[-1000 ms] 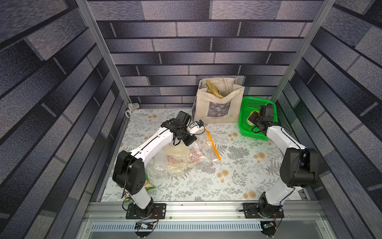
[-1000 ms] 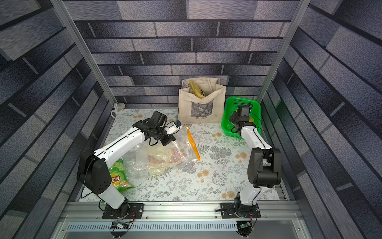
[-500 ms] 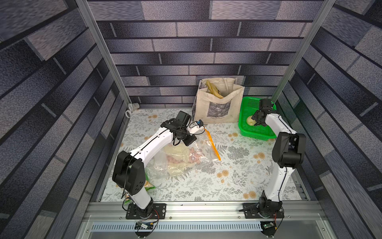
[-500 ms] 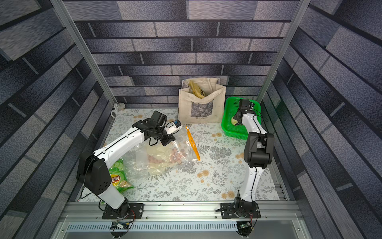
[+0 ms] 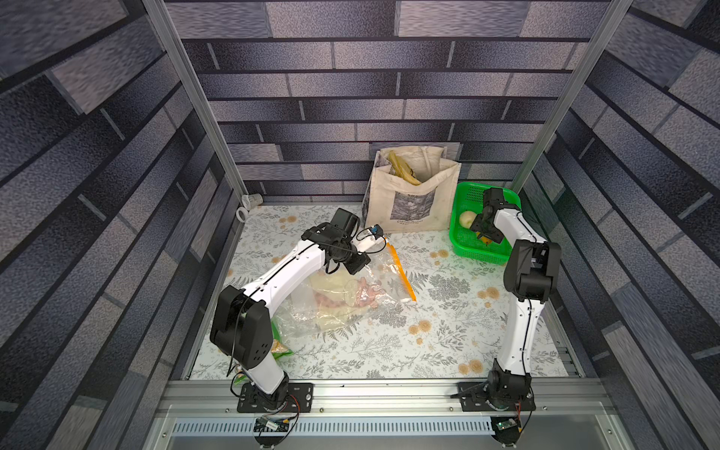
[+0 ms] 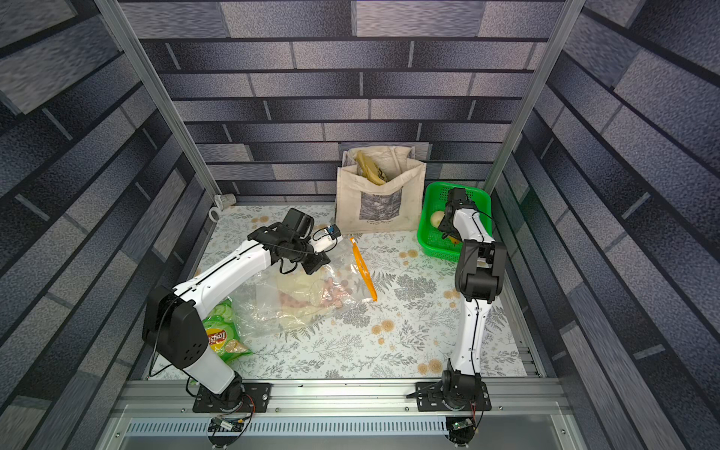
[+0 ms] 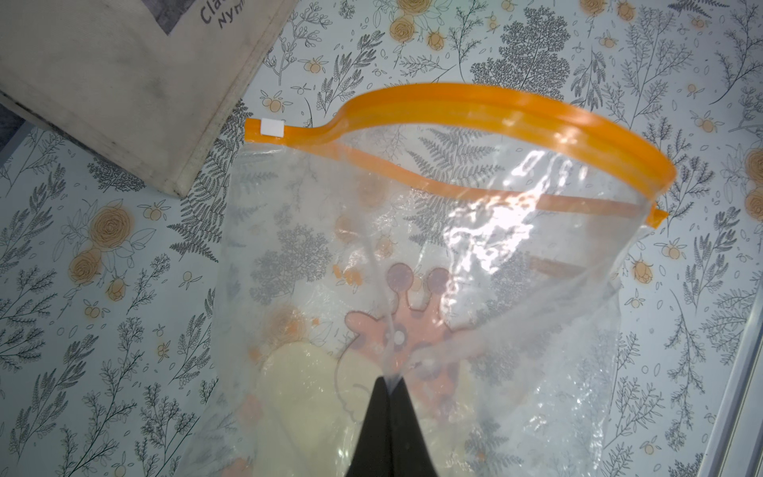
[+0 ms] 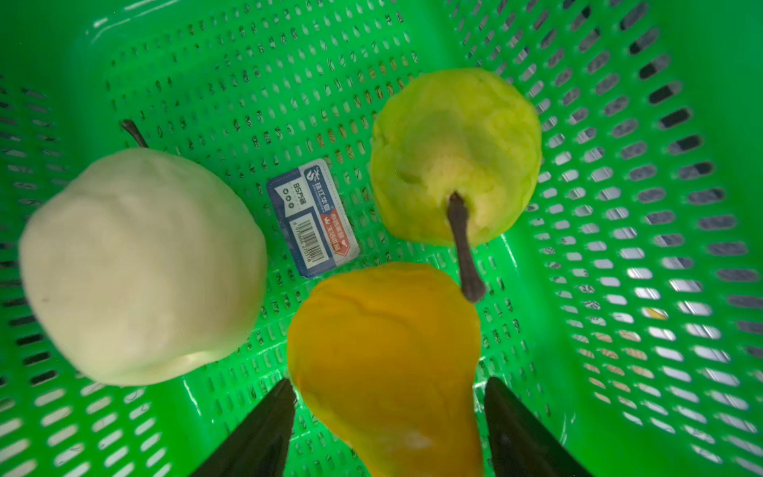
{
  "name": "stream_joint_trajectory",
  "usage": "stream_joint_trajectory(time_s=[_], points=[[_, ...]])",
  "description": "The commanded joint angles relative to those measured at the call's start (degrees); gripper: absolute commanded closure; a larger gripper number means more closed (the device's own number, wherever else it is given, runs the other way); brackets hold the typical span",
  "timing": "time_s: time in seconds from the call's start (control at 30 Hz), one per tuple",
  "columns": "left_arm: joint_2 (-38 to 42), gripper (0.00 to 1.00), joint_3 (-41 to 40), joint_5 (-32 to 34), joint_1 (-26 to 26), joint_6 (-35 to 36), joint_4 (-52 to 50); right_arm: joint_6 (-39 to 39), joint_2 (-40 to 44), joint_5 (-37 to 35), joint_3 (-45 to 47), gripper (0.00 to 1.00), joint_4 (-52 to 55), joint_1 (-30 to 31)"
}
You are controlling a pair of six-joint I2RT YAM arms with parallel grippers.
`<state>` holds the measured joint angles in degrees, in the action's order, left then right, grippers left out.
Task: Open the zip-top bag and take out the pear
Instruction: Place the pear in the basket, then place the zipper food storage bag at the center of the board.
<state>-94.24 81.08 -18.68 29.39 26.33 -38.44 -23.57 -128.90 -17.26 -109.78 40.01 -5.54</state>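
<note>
Table (image 5: 448, 343) as laid out in both top views. One clear zip-top bag (image 5: 350, 300) is recorded lying just left of centre, its orange zip strip (image 5: 401, 272) toward 3 o'clock. In the left wrist view the strip's two tracks are seen bowed apart, so the mouth gapes; one white slider (image 7: 272, 126) is parked at the strip's end. Pale and pinkish contents are noted inside, kind not made out. The left gripper (image 7: 388, 382) is seen pinched together on a fold of the bag's plastic. One beige tote bag (image 5: 409, 202) is stood upright at 12 o'clock; one green crisp packet (image 6: 222, 335) is partly tucked under the left arm at 8 o'clock. One green basket (image 5: 459, 195) is set at 2 o'clock, just beside the tote. Three fruits are counted in it, grouped around one printed label (image 8: 313, 219): one pale fruit (image 8: 140, 268), one yellow-green pear (image 8: 454, 153) with a dark stem, one orange pear (image 8: 384, 330). The right gripper (image 8: 389, 382) is lowered into the basket, fingers spread apart, the orange pear's narrow end lying between them.
</note>
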Motion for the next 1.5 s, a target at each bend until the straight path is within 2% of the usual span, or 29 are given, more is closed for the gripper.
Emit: stream_joint_trajectory(time_s=[0.0,0.17,0.47,0.53,0.77,0.83,0.87,0.93,1.0,1.07,1.1,1.13,1.27,1.47], points=[[1.84,1.00,1.63,0.92,0.36,-0.22,-1.11,1.56,1.56,1.35,-1.56,0.14,1.89,-0.38],[1.46,1.00,1.63,1.61,0.41,-0.83,-0.44,2.39,10.34,4.30,6.67,0.14,-4.59,-0.34],[-0.29,1.00,4.86,6.49,-1.00,-3.55,1.35,0.44,34.60,12.46,34.04,0.24,-20.91,-0.34],[-1.48,0.93,6.52,6.97,-1.00,-3.97,2.07,0.60,38.64,15.19,38.95,0.25,-23.22,-0.22],[-8.27,0.85,9.74,3.10,-0.69,-8.61,6.40,4.32,52.26,25.50,56.34,0.26,-30.39,0.97],[-9.82,0.82,10.35,2.48,-0.43,-9.48,7.25,6.18,55.59,26.52,60.47,0.25,-32.04,1.53],[-10.39,0.78,10.64,2.29,-0.26,-9.83,7.60,6.98,57.05,27.00,62.27,0.25,-32.85,1.58],[-11.06,0.61,11.23,1.45,-0.09,-10.25,8.23,8.41,60.15,27.74,66.35,0.24,-35.05,1.74],[-10.74,0.49,11.64,0.92,-0.20,-10.40,8.91,8.68,62.35,28.09,69.34,0.21,-36.96,1.72],[-9.44,0.17,11.30,0.67,-0.50,-10.69,10.37,7.97,63.49,28.19,71.08,0.19,-37.58,1.80],[-8.58,0.05,11.06,-0.06,-0.84,-11.18,11.07,7.71,64.02,28.49,71.95,0.18,-38.22,1.82],[-7.47,0.00,10.75,-1.67,-1.50,-11.82,11.83,7.50,64.49,28.84,72.97,0.17,-39.18,1.88],[-1.03,0.00,6.14,-4.92,-4.81,-16.75,18.10,8.32,66.98,28.48,77.17,0.15,-43.34,2.43],[13.35,0.00,-8.99,-1.70,-12.01,-23.32,29.99,11.81,70.34,26.27,82.52,0.14,-48.89,3.16]])
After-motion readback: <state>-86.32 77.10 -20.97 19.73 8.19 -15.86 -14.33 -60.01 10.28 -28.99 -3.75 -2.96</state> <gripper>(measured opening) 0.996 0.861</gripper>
